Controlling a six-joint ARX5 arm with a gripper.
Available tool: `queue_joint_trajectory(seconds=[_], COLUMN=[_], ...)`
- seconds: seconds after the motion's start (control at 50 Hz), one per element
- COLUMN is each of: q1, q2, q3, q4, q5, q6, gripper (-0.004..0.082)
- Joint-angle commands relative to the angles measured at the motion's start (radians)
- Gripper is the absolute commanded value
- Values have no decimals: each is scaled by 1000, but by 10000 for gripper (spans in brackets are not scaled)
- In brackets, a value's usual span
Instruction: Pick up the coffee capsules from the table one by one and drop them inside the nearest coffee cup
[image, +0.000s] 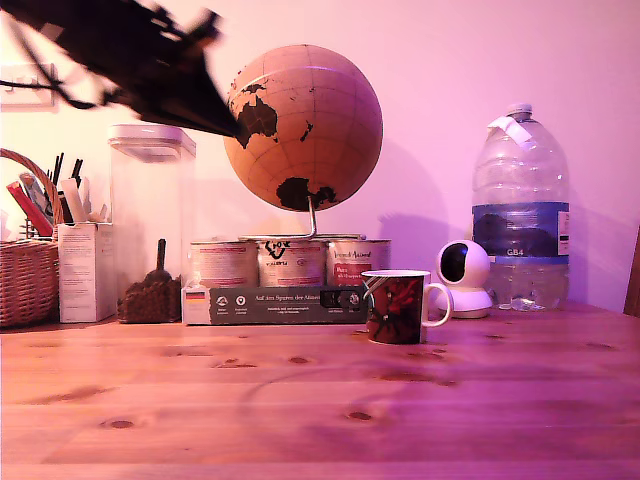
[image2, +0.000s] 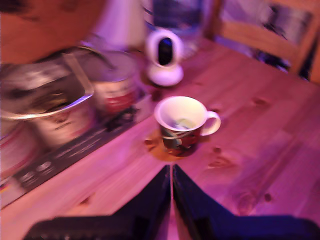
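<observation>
Blur smears my arm in the exterior view, high above the table (image: 300, 420), so my gripper (image: 225, 125) can't be read there; the coffee cup (image: 397, 306) stands far below it, toward that view's right. Wrist view: my gripper (image2: 171, 172) is pressed together, pinching nothing, with the cup (image2: 181, 122) just ahead, something pale inside. I judge one drop done; next I must find another capsule, none visible.

A: The table (image: 300, 420) lies bare in front of the coffee cup (image: 397, 307); a gripper could pass there.
B: Tins (image: 290, 262) and camera (image: 465, 278) crowd behind it.
</observation>
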Motion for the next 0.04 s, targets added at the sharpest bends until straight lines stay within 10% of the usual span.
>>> queue_joint_trajectory(seconds=[0.0,0.02], q1=[6,7], q2=[-21,-29], q3=[-54,-63], q4=[15,18], q5=[-6,-6], q6=[-17,-19], gripper=[-23,-23])
